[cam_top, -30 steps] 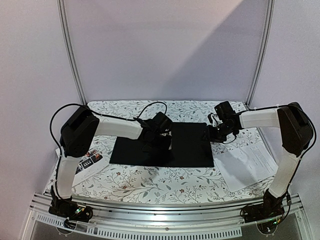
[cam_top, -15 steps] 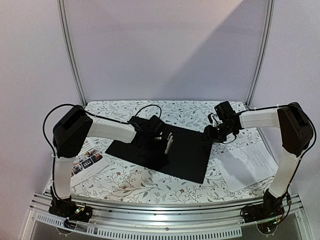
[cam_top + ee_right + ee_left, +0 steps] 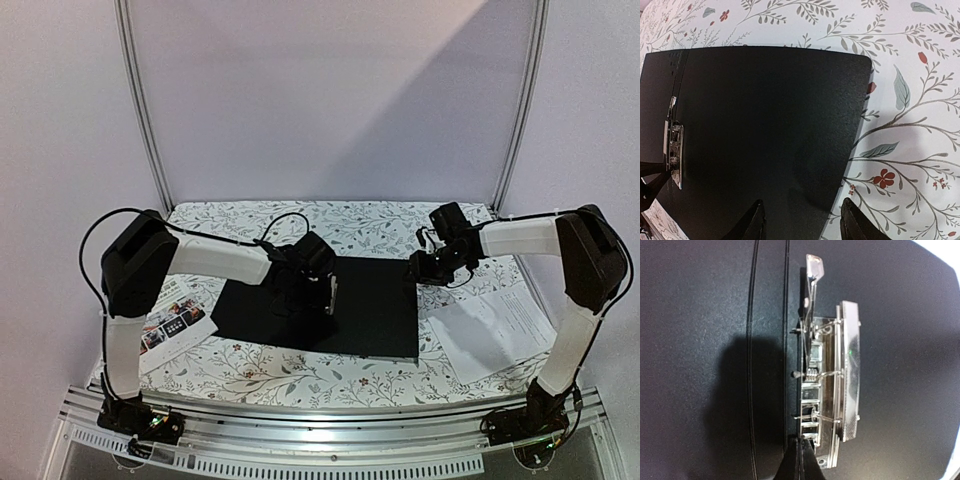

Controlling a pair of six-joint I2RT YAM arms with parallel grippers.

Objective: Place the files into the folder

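Black inner face of the folder (image 3: 370, 310) is turned up. It is laid open and flat mid-bench (image 3: 380, 225), slightly skewed to the front rail. Only the metal clip (image 3: 840, 390) is seen on it, set beside the spine creases, with its lever standing off at one end.

The files are found outside the folder, on the floral cloth:
- White sheets (image 3: 495, 325) are overlapped just beside its near right corner.
- The leaflet (image 3: 172, 322) with colour photos is laid off its left edge, partly hidden by the left arm (image 3: 215, 260).

The folder's far right corner is seen rounded against the cloth in the right wrist view. Patterned cloth is shown behind the folder toward the back wall, and a narrower strip in front of it.

The left arm is reached in from the left, with the wrist bent down over the clip. The left pincer (image 3: 800, 462) is seen pressed together, tips at the clip's end. Nothing can be made out between them.

The right arm (image 3: 520, 238) is stretched inward from the right. The right pincer (image 3: 805, 222) is held spread, one finger (image 3: 756, 222) over the black cover and the other over the cloth, with the folder's edge lined up between them. Contact cannot be told.
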